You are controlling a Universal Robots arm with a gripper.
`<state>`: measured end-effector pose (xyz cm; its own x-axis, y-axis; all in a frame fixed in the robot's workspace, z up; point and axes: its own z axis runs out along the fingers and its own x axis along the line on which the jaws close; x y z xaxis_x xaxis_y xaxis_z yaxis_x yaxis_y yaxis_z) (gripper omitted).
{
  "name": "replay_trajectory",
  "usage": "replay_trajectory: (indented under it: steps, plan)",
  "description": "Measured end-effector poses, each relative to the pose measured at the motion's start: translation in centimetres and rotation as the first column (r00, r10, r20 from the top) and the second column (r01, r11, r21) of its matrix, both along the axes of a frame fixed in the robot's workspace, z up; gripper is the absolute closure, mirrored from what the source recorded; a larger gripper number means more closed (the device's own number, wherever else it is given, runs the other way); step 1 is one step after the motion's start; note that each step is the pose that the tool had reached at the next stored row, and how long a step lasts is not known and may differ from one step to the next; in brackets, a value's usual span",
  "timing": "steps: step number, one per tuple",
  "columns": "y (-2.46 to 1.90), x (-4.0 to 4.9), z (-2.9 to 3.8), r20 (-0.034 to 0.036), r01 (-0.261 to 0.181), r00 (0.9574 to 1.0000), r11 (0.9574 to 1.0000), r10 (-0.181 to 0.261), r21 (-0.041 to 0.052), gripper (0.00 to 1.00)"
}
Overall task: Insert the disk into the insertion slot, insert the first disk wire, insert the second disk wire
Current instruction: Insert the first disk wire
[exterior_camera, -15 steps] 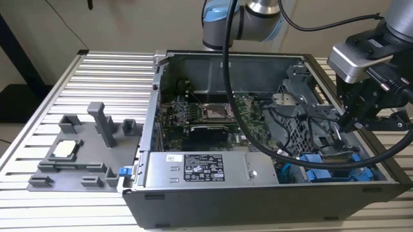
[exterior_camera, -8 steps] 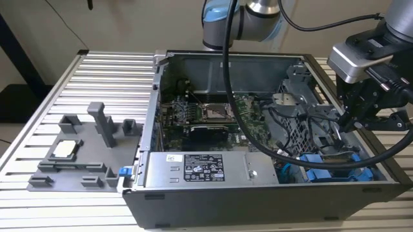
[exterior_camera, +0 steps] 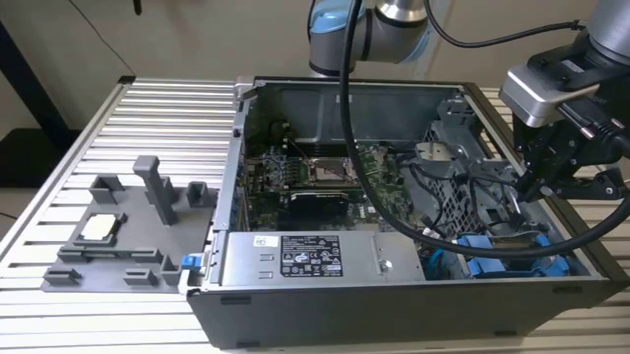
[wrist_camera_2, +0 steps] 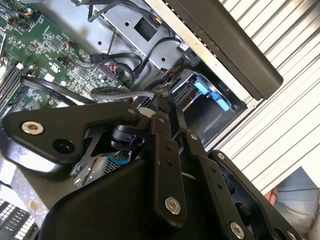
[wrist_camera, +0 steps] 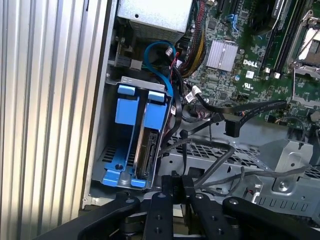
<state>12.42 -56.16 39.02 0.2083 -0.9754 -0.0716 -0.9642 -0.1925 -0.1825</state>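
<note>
The disk sits edge-on in its blue carrier inside the insertion slot of the grey drive cage, in the case's front corner at the exterior view's right. My gripper hangs just above and behind that cage. Its fingers are pressed together on a thin grey disk wire, which trails off toward the motherboard. In the first wrist view the fingertips lie close to the disk's connector end, and the grey wire runs up to them.
A second blue carrier stands beside the disk. A black cable with a plug crosses the perforated panel. The labelled power-supply box lies along the case front. A grey fixture rests on the slatted table.
</note>
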Motion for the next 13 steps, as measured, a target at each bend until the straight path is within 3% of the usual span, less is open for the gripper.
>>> replay_trajectory:
  steps: [2,8,11,13]
  plan:
    - [0.0,0.0,-0.05,-0.0007,0.0,1.0,1.0,0.0,0.0003,0.81]
    - [0.0,0.21,-0.67,-0.0129,0.006,0.9999,1.0,-0.006,0.0,0.81]
    - [-0.01,0.22,-0.86,-0.0243,0.018,0.9995,0.9998,-0.018,-0.0005,0.81]
    - [-0.02,0.21,-1.09,-0.027,0.037,0.9989,0.9993,-0.037,-0.0006,0.81]
